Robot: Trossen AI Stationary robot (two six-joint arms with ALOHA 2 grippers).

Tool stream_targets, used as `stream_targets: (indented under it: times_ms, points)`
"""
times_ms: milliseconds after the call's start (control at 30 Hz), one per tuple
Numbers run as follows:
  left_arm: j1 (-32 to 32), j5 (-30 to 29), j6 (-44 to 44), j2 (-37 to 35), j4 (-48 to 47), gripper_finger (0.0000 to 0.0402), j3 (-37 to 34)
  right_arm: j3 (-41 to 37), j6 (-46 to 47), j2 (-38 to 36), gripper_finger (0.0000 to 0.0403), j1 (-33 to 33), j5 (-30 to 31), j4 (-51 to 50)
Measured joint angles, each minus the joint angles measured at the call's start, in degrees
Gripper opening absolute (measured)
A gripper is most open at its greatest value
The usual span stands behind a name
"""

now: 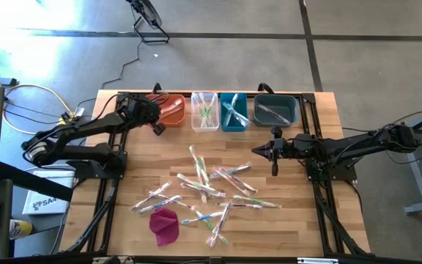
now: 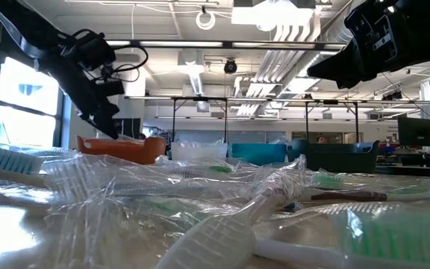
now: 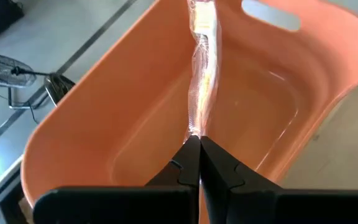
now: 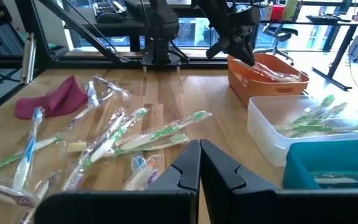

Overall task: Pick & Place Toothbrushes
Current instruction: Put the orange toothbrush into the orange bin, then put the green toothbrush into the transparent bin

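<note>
My left gripper (image 3: pixel 199 138) hangs over the orange bin (image 1: pixel 173 110) at the table's far left, shut on a wrapped toothbrush (image 3: pixel 204 62) with a pale handle. That toothbrush reaches from the fingertips into the bin. Several more wrapped toothbrushes (image 1: pixel 204 189) lie loose on the wood in the middle of the table. My right gripper (image 1: pixel 257 150) waits shut, holding nothing, right of the pile and above the table. In the right wrist view the left gripper (image 4: pixel 244 53) shows above the orange bin (image 4: pixel 266 78). My left gripper pinches the near end of the clear wrapper (image 3: pixel 195 129) between its two fingertips. The fingers slant down into the orange bin and lie along the toothbrush. The toothbrush stretches away from them over the bin's floor, its head (image 3: pixel 204 22) near the far wall; whether it touches the bin I cannot tell.
Right of the orange bin stand a clear bin (image 1: pixel 204 111) with green toothbrushes, a teal bin (image 1: pixel 234 111) and a dark grey bin (image 1: pixel 275 110), all along the far edge. A magenta cloth lump (image 1: pixel 165 225) lies near the front edge, left of the pile.
</note>
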Motion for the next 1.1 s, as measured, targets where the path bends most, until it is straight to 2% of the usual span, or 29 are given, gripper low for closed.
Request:
stream_targets:
  times_ms: [433, 533, 833, 1000, 1100]
  points:
    - [0.0, -0.2, -0.1, 0.5, 0.1, 0.0001, 0.0, 0.0, 0.0, 0.0, 0.0002, 0.0, 0.0, 0.0]
    - [0.0, -0.2, -0.4, 0.5, 0.0, 0.0015, 0.0, 0.0, 0.0, 0.0, 0.0002, 0.0, 0.0, 0.0]
    - [0.0, -0.2, -0.3, 0.5, 0.0, 0.0091, 0.0, 0.0, 0.0, 0.0, 0.0003, 0.0, 0.0, 0.0]
    - [-0.5, 0.8, -0.5, 0.4, 1.0, 0.0095, 0.0, 0.0, 0.0, 0.0, 0.0003, 0.0, 0.0, 0.0]
    - [-1.9, 0.9, -0.6, 0.4, 2.7, 0.0082, 0.0, 0.0, 0.0, 0.0, 0.0003, 0.0, 0.0, 0.0]
